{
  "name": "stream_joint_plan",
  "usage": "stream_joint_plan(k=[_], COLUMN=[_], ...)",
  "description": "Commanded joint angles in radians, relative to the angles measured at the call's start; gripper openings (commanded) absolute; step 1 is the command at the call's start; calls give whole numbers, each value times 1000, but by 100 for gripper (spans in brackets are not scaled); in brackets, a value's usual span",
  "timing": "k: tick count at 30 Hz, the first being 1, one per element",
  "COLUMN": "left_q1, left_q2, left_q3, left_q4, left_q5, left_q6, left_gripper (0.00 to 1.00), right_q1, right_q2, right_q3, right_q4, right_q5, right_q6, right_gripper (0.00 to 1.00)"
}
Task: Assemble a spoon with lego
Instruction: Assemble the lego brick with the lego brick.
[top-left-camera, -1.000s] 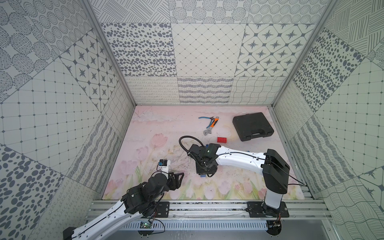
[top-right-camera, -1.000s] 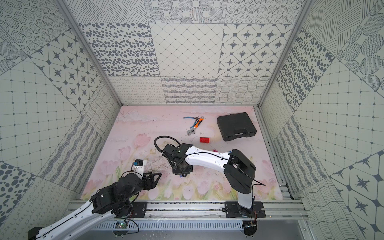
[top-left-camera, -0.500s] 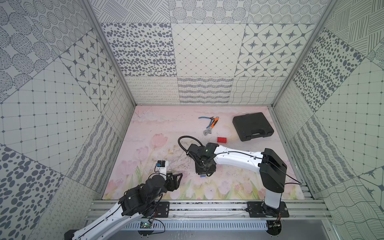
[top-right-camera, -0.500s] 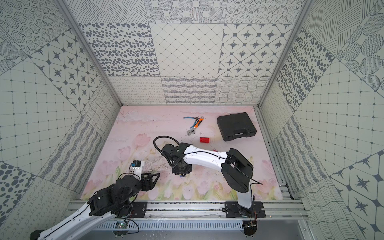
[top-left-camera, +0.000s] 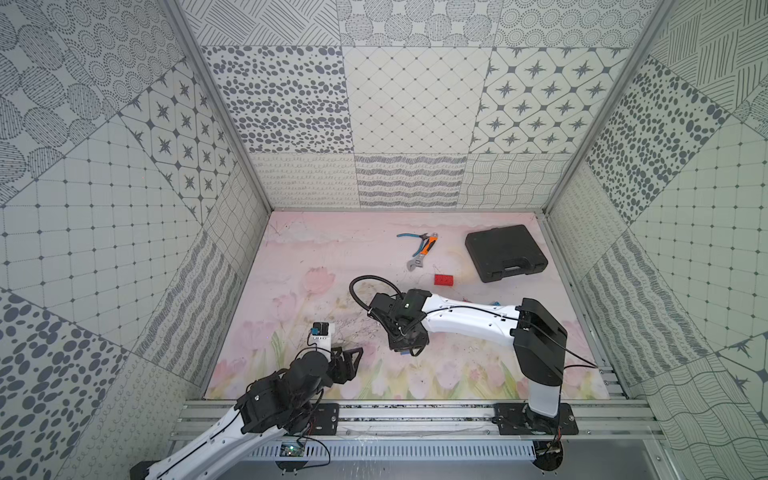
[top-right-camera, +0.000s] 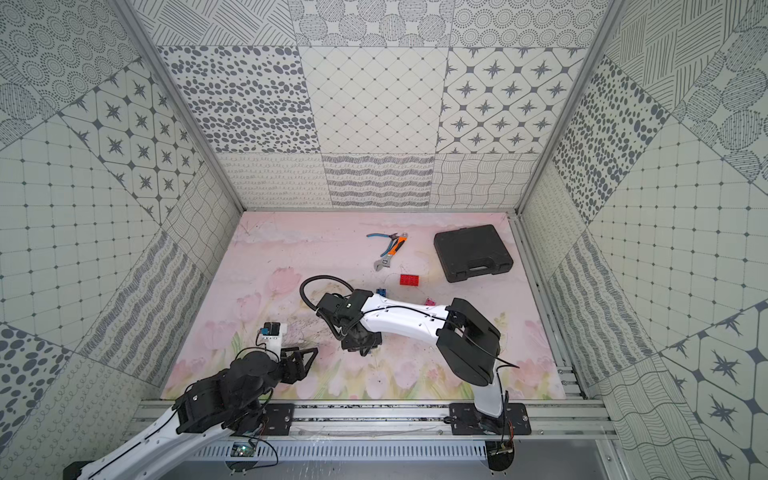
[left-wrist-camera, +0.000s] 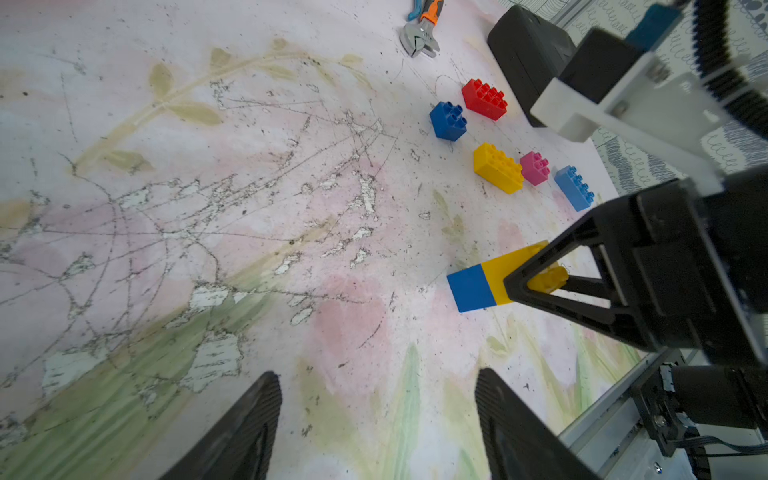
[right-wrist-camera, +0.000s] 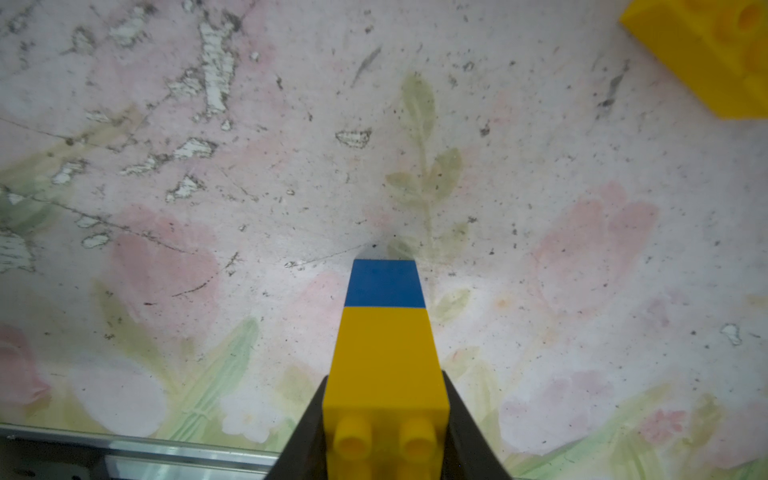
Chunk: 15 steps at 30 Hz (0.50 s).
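Observation:
My right gripper (right-wrist-camera: 384, 376) is shut on the spoon's handle, a yellow-and-blue brick stack (right-wrist-camera: 386, 332), gripping its yellow end. The blue end (left-wrist-camera: 471, 289) points down, close to the mat. In both top views this gripper (top-left-camera: 405, 343) (top-right-camera: 360, 343) hangs over the middle front of the mat. My left gripper (left-wrist-camera: 376, 399) (top-left-camera: 351, 361) is open and empty, to the left of the stack. Loose lego lies behind the right arm: a red brick (left-wrist-camera: 485, 99) (top-left-camera: 444, 279), a blue brick (left-wrist-camera: 448, 120), a yellow brick (left-wrist-camera: 497, 167), a pink brick (left-wrist-camera: 535, 167) and a light blue brick (left-wrist-camera: 574, 187).
An orange-handled wrench (top-left-camera: 422, 255) and blue-handled pliers (top-left-camera: 411, 237) lie at the back centre. A black case (top-left-camera: 505, 253) sits at the back right. Patterned walls enclose the mat, and a metal rail (top-left-camera: 395, 415) runs along its front edge.
My right gripper, still holding the stack, has shifted slightly to the left. The left arm has barely moved.

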<state>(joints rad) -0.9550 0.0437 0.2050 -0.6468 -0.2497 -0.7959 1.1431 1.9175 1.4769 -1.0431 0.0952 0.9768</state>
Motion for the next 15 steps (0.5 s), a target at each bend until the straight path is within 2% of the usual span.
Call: stream_joint_plan(k=[1,4,5,10,15], left_q1=[-2,-2,-2,-2,-2], left_q2=[-4,-5,-3,7,30], left_q3=[12,19,20,38,81], left_q4=[-31,-28,-25,-8,-6], left_q5=[-17,-16,-15,-13,-17], left_q6=[13,18,19,29,52], left_gripper=[77,81,84,94,98], right_q1=[7,4,3,1,-2], right_q2=[92,68,61,2,-62], right_q3=[-77,-60,-51,-21,23], right_q4=[44,35,27,22,1], right_q5=[-32,-22,-22,-8,9], right_q6=[-1,-6,-9,-9,-19], right_gripper=[15,26,34,64,84])
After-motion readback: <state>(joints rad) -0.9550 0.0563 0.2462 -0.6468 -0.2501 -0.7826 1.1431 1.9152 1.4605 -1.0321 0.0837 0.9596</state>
